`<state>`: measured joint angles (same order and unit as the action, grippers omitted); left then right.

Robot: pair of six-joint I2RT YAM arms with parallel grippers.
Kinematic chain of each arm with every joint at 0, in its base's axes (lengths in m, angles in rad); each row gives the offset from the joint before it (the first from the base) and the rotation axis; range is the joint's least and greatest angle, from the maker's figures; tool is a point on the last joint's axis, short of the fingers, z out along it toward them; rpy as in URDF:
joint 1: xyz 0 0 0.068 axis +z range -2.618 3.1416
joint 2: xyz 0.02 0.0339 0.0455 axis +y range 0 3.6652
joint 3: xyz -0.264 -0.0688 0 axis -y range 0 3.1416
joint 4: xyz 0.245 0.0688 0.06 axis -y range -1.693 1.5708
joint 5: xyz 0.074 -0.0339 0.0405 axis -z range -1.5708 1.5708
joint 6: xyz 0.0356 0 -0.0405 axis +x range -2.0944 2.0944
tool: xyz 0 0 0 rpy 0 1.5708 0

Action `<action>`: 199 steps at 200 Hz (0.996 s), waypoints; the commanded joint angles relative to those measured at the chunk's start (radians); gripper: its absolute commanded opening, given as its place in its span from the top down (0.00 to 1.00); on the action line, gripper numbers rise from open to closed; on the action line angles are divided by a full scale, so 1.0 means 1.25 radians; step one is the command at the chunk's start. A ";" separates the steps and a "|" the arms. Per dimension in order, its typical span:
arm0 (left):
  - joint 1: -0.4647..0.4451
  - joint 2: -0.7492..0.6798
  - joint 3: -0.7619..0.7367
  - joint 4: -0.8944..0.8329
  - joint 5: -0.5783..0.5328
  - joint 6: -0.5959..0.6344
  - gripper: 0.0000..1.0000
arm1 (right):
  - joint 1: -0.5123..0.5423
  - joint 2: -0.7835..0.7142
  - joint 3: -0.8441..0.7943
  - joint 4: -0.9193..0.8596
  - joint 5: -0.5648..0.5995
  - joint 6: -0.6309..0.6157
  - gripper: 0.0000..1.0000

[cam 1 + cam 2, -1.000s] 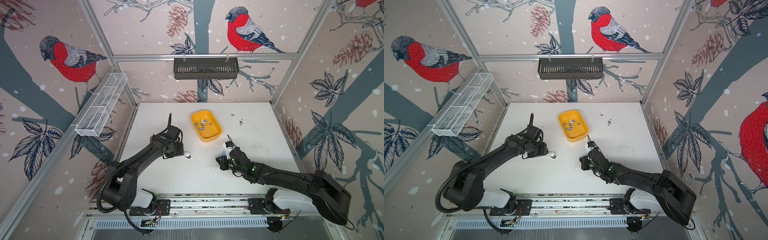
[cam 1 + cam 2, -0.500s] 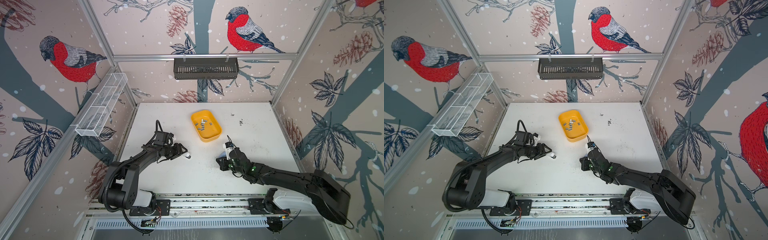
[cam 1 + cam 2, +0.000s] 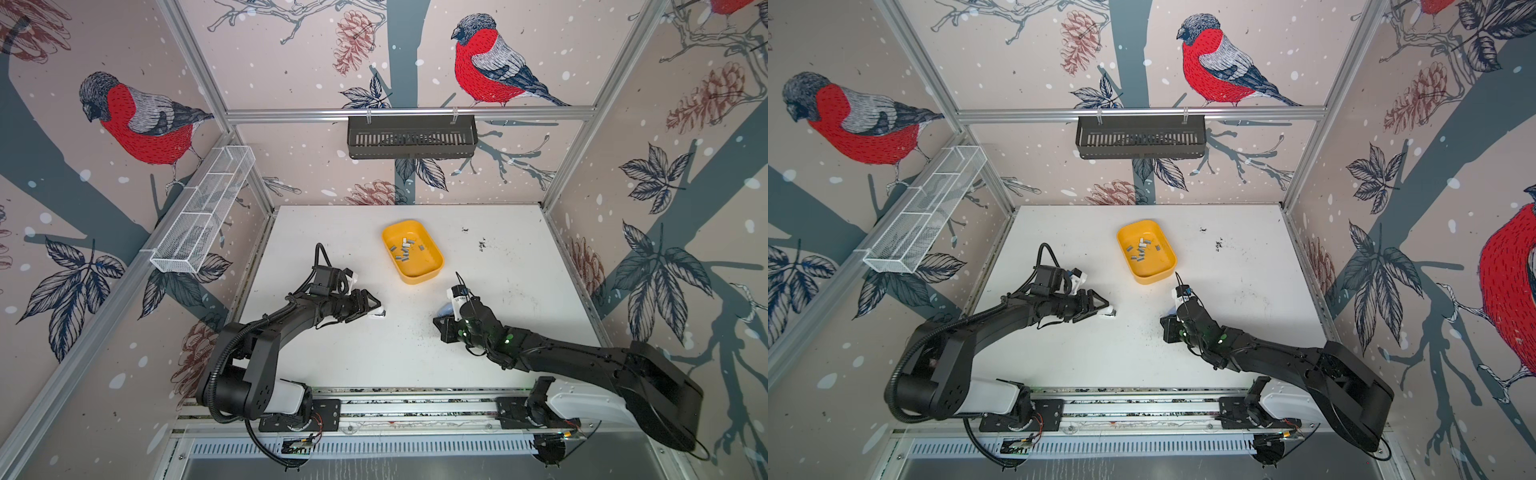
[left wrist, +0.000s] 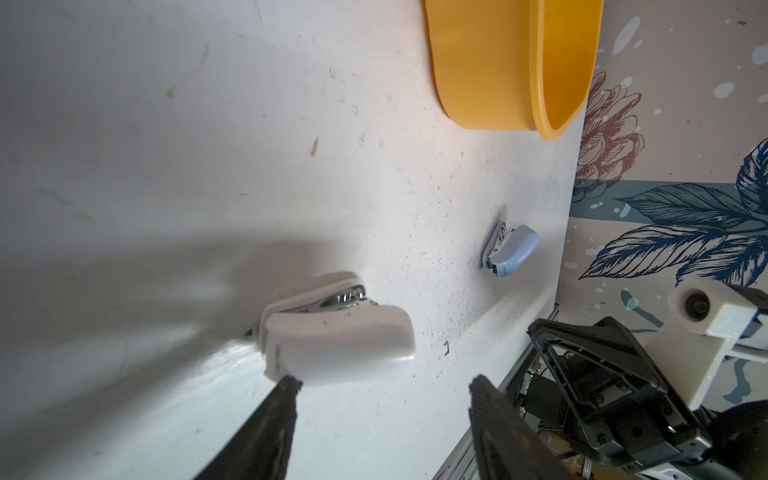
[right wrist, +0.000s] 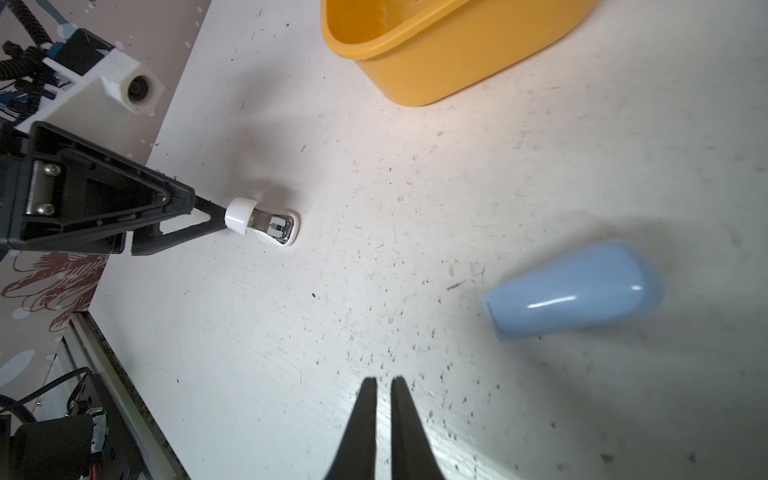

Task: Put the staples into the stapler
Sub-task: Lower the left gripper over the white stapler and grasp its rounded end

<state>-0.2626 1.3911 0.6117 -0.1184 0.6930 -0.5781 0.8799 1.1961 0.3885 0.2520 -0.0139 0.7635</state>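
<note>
the left pincer [image 4: 384,379] is spread wide and grasps nothing. one of its black fingertips [image 4: 289,384] seems to just touch the rear end of the small white plastic stapler [image 4: 338,336], which lies on the scuffed white table [image 3: 374,361] ahead of the fingertips, not between the jaws. shiny metal shows between its two white halves, so i'd say it is hinged open. the right pincer [image 5: 384,380] is clenched almost tip to tip with nothing in it, low over the table, and the small pale blue plastic stapler [image 5: 573,291] lies near it to one side, not touching. the little grey-silver metal staple strips [image 3: 404,249] all sit in the shallow yellow plastic tray [image 3: 422,276], well ahead of both pincers, none picked up yet.

what worries me is that the white stapler looks light and nothing holds it. a nudge from that touching finger could spin it, skid it away or snap it shut. the strips are tiny and huddled together, so a pincer could catch two, pinch one crooked and drop it, or knock the tray wall going in.
</note>
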 commanded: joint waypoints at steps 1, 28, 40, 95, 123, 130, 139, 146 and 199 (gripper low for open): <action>-0.031 -0.022 0.000 -0.021 -0.004 -0.015 0.33 | -0.001 -0.002 -0.004 0.022 0.010 0.010 0.89; -0.071 -0.029 0.023 -0.071 0.010 0.026 0.34 | 0.000 -0.001 -0.003 0.024 0.009 0.010 0.89; -0.086 -0.050 0.043 -0.117 -0.027 0.064 0.33 | 0.001 -0.005 -0.005 0.022 0.011 0.010 0.89; -0.116 -0.147 0.098 -0.207 -0.212 0.294 0.23 | 0.001 -0.015 -0.009 0.015 0.016 -0.003 0.90; -0.125 -0.145 0.117 -0.193 -0.181 0.383 0.16 | 0.001 -0.006 -0.004 0.018 0.013 -0.007 0.90; -0.125 -0.135 0.124 -0.194 -0.172 0.394 0.14 | 0.001 -0.003 0.000 0.019 0.011 -0.009 0.90; -0.125 -0.117 0.135 -0.204 -0.161 0.416 0.11 | 0.002 0.001 0.005 0.019 0.011 -0.012 0.90; -0.125 -0.102 0.146 -0.212 -0.165 0.433 0.11 | 0.001 0.004 0.008 0.018 0.011 -0.014 0.90; -0.134 -0.017 0.177 -0.208 -0.171 0.517 0.07 | -0.001 0.008 0.020 0.011 0.012 -0.022 0.91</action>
<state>-0.4213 1.3403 0.8165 -0.3710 0.4683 -0.0143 0.8806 1.2041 0.4015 0.2626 -0.0071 0.7547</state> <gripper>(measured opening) 0.927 0.095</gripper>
